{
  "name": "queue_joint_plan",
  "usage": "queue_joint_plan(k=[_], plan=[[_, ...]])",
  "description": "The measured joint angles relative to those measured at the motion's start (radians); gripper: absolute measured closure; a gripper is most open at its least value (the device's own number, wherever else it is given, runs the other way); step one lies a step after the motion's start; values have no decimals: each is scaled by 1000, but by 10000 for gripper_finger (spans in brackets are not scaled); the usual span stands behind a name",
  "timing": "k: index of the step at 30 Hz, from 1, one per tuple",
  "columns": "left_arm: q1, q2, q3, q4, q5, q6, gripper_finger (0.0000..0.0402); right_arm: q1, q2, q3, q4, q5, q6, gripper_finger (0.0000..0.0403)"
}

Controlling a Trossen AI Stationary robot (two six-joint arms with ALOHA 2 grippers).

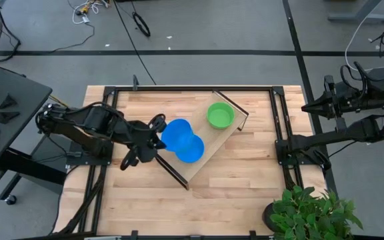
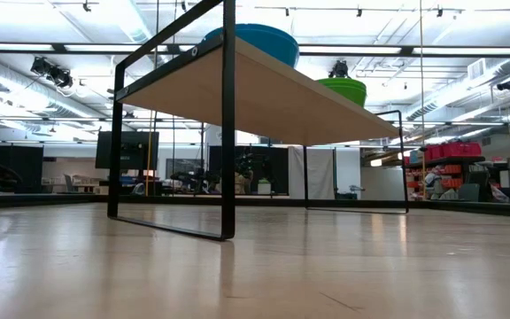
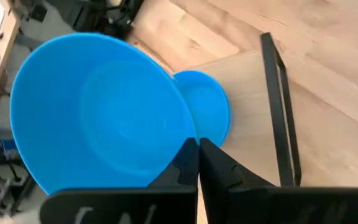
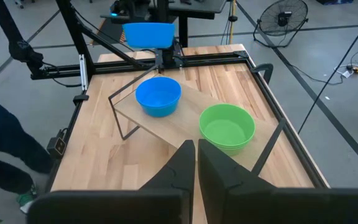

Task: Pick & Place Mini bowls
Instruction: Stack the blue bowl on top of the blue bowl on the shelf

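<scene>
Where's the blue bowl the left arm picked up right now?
The lifted blue bowl is pinched by its rim in the left gripper, held above the wooden tray's left end, right beside the other blue bowl resting there.

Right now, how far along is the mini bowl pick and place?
Done: a blue bowl and the green bowls sit on the raised wooden tray. In hand: the left gripper is shut on another blue bowl, held above the tray's end. Left: setting it down. The right gripper waits shut off the table.

No readable text, labels, brands, numbers or signs anywhere in these views.
</scene>
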Motion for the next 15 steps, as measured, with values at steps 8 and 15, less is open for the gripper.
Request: queue_joint_plan(k=[8,15], plan=[[16,31,1,-23,14,102,400,0,0,0,0,0,0,380],[66,102,0,-16,23,168,400,0,0,0,0,0,0,380]])
